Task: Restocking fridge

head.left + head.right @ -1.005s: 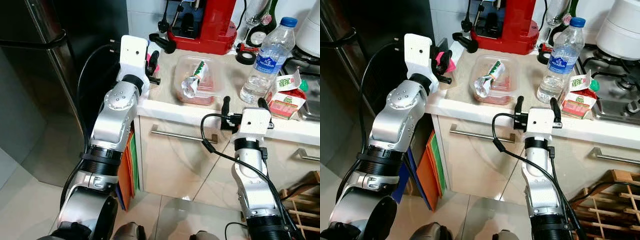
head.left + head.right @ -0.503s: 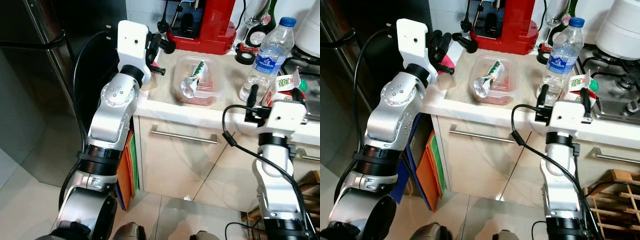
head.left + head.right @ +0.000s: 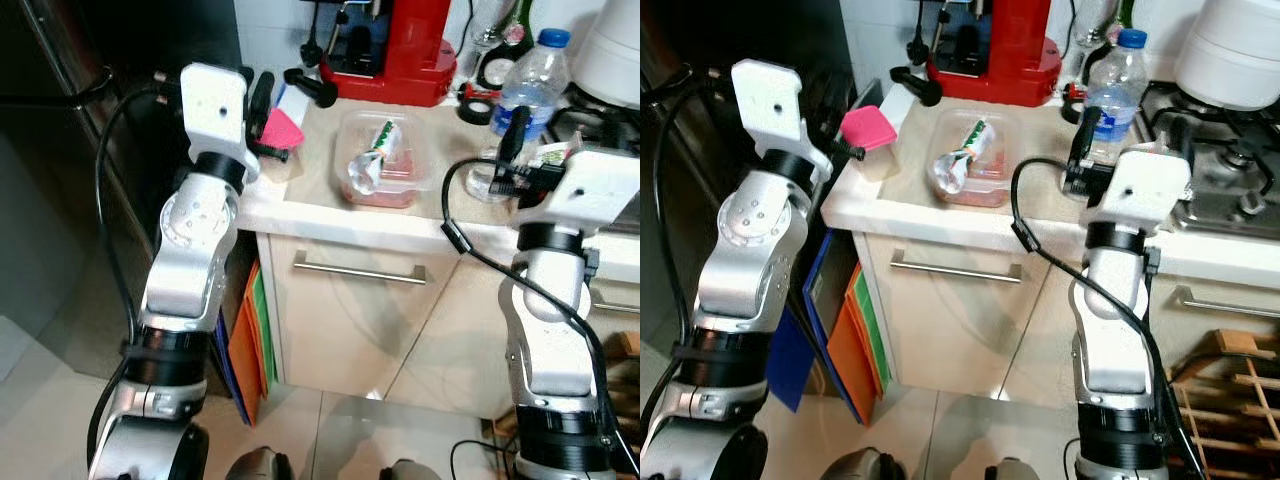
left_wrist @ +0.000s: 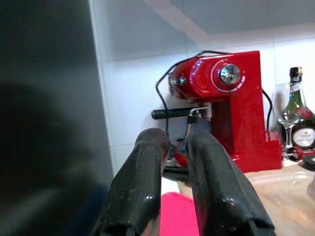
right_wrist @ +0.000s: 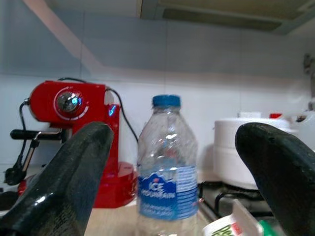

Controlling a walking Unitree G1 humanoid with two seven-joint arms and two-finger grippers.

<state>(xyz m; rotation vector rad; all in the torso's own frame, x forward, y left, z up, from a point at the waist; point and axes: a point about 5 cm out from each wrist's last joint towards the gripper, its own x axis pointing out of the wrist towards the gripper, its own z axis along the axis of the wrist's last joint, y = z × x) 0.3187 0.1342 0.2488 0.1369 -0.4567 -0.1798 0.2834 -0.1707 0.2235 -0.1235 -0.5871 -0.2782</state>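
1. Right wrist view: I've got the right tool (image 5: pixel 172 187) w/ fingers (image 5: pixel 64 182) spread wide, nothing btwn them. The water bottle (image 5: pixel 167 167) sits dead centre in the gap, upright, blue cap on, blue label, not touched.
2. Head views put that right tool (image 3: pixel 1130 140) raised at the front edge of the surface (image 3: pixel 940 215), just before the bottle (image 3: pixel 1112 95). A green-and-white carton (image 5: pixel 231 227) lies next to the bottle on the hob side; a white pot (image 3: pixel 1240 55) stands on the stove behind it.
3. Left wrist view: left tool (image 4: pixel 174 191) has its two fingers (image 4: pixel 140 182) pressed nearly together, only a thin slit btwn them, gripping nothing I can see. Something pink (image 4: pixel 177 216) shows below the tips.
4. From the head cam the left tool (image 3: pixel 262 110) is up at the surface's left corner, beside a small container w/ pink lid (image 3: pixel 870 128). Can't tell if tips touch the lid.
5. Mid-surface, btwn the two arms: a clear plastic tub (image 3: pixel 385 160) holding a crumpled foil wrap and a green-striped packet.
6. At the back against the tiled wall: red espresso machine (image 4: pixel 226 98), a wine glass (image 4: pixel 290 108) and a dark bottle (image 4: pixel 298 105) beside it.
7. Fridge (image 3: pixel 60 120) is the dark body to the left of the left arm, door closed; coloured boards (image 3: pixel 855 330) lean in the gap btwn it and the cabinet.
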